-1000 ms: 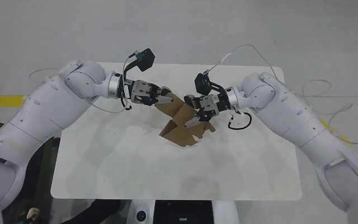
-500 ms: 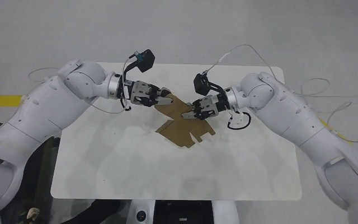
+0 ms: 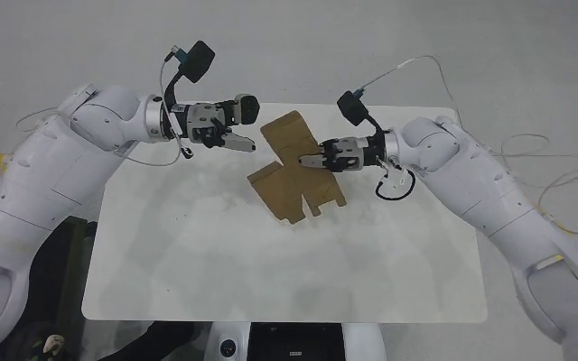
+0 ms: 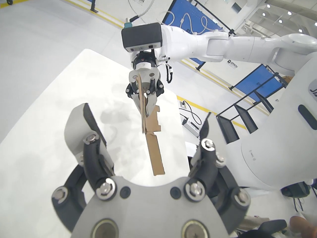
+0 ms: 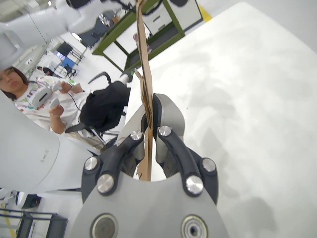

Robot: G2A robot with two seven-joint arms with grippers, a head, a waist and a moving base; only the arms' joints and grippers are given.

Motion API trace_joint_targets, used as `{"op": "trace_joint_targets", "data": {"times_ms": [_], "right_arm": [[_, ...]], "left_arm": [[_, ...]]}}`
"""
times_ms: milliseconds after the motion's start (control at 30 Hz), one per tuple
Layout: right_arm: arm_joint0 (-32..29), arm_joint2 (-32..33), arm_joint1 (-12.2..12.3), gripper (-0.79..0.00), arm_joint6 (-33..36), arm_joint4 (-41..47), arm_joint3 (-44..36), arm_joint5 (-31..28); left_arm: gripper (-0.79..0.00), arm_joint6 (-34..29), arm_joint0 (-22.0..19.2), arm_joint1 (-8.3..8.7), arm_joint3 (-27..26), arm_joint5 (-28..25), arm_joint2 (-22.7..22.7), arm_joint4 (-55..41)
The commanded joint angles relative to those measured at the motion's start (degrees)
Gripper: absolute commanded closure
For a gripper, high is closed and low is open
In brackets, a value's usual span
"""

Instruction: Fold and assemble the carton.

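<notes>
The brown carton [image 3: 293, 167] is a flat, unfolded cardboard blank held above the white table [image 3: 181, 262] near its far middle. My right gripper [image 3: 305, 161] is shut on the blank's middle edge; the right wrist view shows the carton [image 5: 146, 92] edge-on, clamped between the fingers [image 5: 168, 115]. In the left wrist view the carton [image 4: 149, 134] hangs edge-on from the right gripper [image 4: 143, 105], straight ahead of my own fingers. My left gripper [image 3: 246, 124] is open with nothing in it, to the left of the blank and apart from it.
A black cable loop [image 3: 395, 191] hangs under the right wrist above the table's right part. The table's far edge [image 3: 361, 106] runs just behind both grippers. Wide bare table surface lies toward the near side.
My left gripper let go of the carton, opened and drew back up and to the left. The right gripper took the blank from the left one and holds it flat in the air.
</notes>
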Motion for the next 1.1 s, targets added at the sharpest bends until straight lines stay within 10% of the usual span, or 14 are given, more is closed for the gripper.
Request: {"op": "trace_joint_targets", "data": {"times_ms": [0,900,1067], "right_arm": [[-1.7,2.8,0.2,0.0,-0.9,1.7,-0.8,0.0],[-15.9,23.3,-4.7,0.0,-9.3,0.0,-2.9,0.0],[-16.4,24.9,-5.9,0.0,-8.7,-1.7,-2.5,0.0]], "left_arm": [[-0.785,1.7,2.1,0.24,-0.3,0.0,-2.2,2.0],[-0.785,3.4,12.5,-3.45,-4.9,0.0,-8.9,10.7],[-0.074,1.8,13.0,-4.19,-4.5,0.0,-9.4,9.3]]}}
